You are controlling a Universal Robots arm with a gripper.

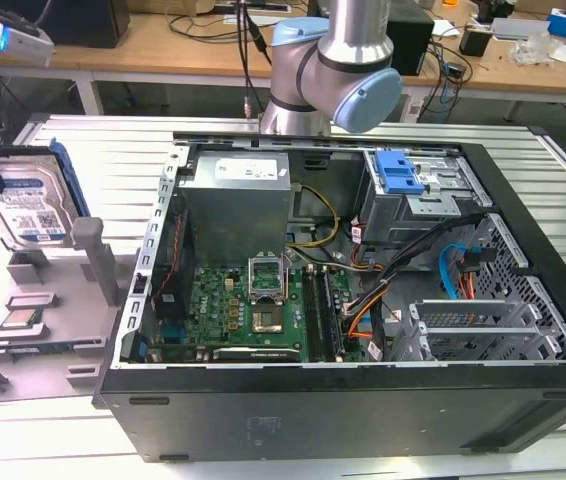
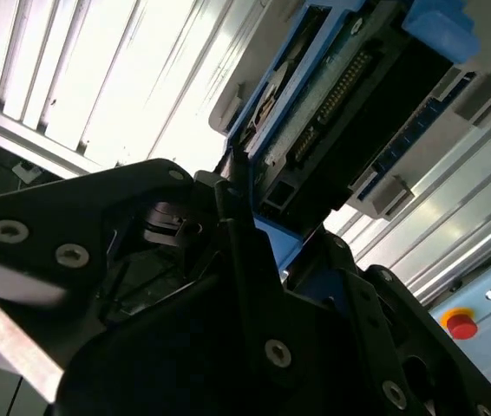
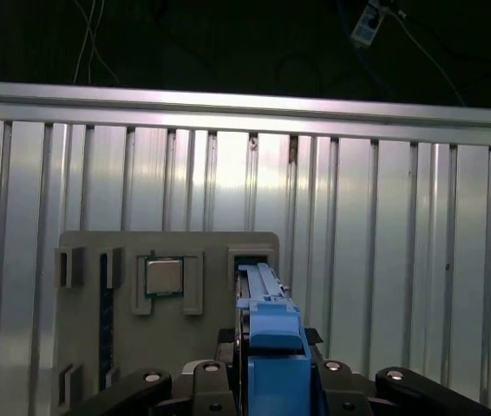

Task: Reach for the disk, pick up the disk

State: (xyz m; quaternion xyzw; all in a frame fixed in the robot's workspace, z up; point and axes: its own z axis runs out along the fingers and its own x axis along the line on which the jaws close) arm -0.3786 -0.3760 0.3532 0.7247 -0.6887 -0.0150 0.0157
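gripper [image 3: 267, 374] clasping disk [image 3: 265, 319], ribbed metal table [image 3: 384, 260], workbenches [image 1: 163, 50]

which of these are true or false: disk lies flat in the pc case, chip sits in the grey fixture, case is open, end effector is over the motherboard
The disk lies flat in the computer case: false; it stands on edge outside it, gripped by the end effector.
The chip sits in the grey fixture: true.
The computer case is open, motherboard showing: true.
The end effector is over the motherboard: false; it is at the disk.
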